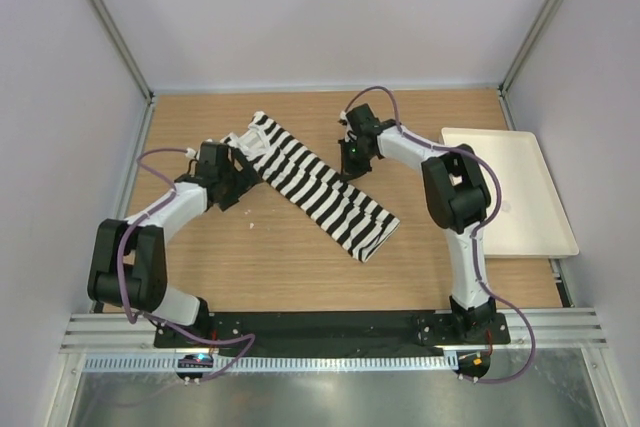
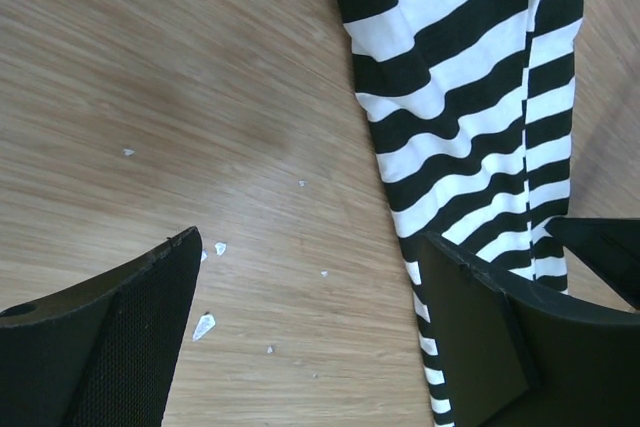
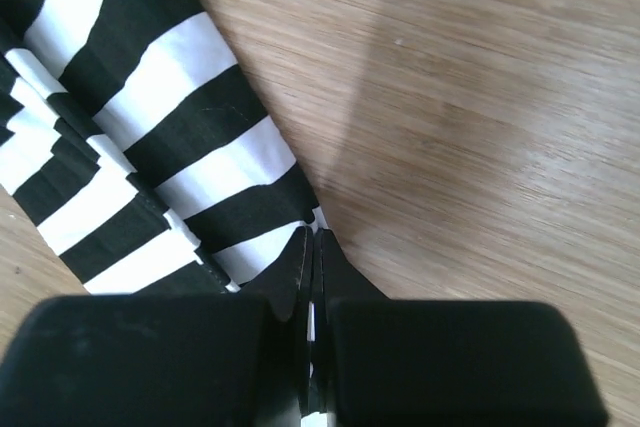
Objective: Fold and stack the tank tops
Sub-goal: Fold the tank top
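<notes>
Top view. We found the tank top (image 1: 320,192) lying on the tabletop (image 1: 280,277) as a long, narrow striped band. It ran from about 10 o'clock to about 4 o'clock across the middle, with the white-trimmed end at 10 o'clock. A white tray (image 1: 545,237) sat at the 3 o'clock edge of the tabletop, well apart from the cloth. The left end effector (image 1: 232,179) was at the band's 10 o'clock end, against its 8 o'clock side. The right end effector (image 1: 352,159) was down at the band's opposite long edge, near its middle.

Left wrist view. We saw the left end effector (image 2: 308,247) spread wide. One finger (image 2: 120,337) stood over bare wood at 8 o'clock. The other (image 2: 480,337) stood at 4 o'clock over the edge of the tank top (image 2: 460,127), so the cloth's edge fell between them. Small white flecks (image 2: 204,325) dotted the wood near the 8 o'clock finger.

Right wrist view. We noted the right end effector (image 3: 312,247) pressed together at the edge of the tank top (image 3: 170,137), which filled the 10 o'clock part of the view. A sliver of white showed between the fingers (image 3: 440,357); we read that as a pinch on the cloth's edge. Bare wood lay toward 2 o'clock.
</notes>
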`<act>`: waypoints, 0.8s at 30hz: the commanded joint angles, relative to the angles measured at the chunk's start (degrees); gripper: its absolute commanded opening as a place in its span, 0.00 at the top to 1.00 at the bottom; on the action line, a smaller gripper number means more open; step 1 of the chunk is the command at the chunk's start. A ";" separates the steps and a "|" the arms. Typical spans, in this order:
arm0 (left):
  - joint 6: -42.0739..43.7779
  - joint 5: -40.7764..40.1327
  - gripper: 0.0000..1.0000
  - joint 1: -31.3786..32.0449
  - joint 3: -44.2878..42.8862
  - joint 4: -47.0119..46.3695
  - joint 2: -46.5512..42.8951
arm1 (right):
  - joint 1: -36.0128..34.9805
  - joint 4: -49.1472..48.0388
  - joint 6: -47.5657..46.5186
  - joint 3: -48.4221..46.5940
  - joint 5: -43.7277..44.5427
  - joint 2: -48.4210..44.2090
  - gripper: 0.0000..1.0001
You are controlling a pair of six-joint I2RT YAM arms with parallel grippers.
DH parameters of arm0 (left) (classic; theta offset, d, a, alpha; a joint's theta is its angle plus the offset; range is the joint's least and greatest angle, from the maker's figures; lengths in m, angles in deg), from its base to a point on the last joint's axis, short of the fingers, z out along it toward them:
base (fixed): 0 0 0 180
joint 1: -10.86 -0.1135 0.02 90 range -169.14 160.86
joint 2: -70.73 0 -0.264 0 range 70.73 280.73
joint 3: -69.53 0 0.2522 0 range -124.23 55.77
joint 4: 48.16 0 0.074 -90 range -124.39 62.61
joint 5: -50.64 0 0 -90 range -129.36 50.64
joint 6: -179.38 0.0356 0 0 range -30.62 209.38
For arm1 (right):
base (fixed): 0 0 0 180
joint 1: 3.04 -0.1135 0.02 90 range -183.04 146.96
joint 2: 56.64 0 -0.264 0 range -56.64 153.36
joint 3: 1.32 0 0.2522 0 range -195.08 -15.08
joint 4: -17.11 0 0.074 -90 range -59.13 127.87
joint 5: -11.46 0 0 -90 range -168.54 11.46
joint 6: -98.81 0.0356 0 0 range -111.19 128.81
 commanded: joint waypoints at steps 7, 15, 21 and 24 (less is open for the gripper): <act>-0.03 5.43 0.15 -0.02 -9.32 -5.06 11.03 | 7.67 -15.75 10.93 23.55 -2.69 -15.53 0.96; -2.75 7.72 0.25 1.47 -26.02 -5.15 29.32 | 7.15 -19.19 11.46 36.22 -5.94 -23.09 0.89; -3.63 6.06 0.46 4.46 -43.57 -0.76 39.86 | 3.72 -20.41 14.08 39.56 -6.12 -25.73 0.89; -3.90 6.41 0.57 4.72 -53.15 2.67 46.10 | -0.58 -21.56 16.28 40.53 -5.07 -27.58 0.90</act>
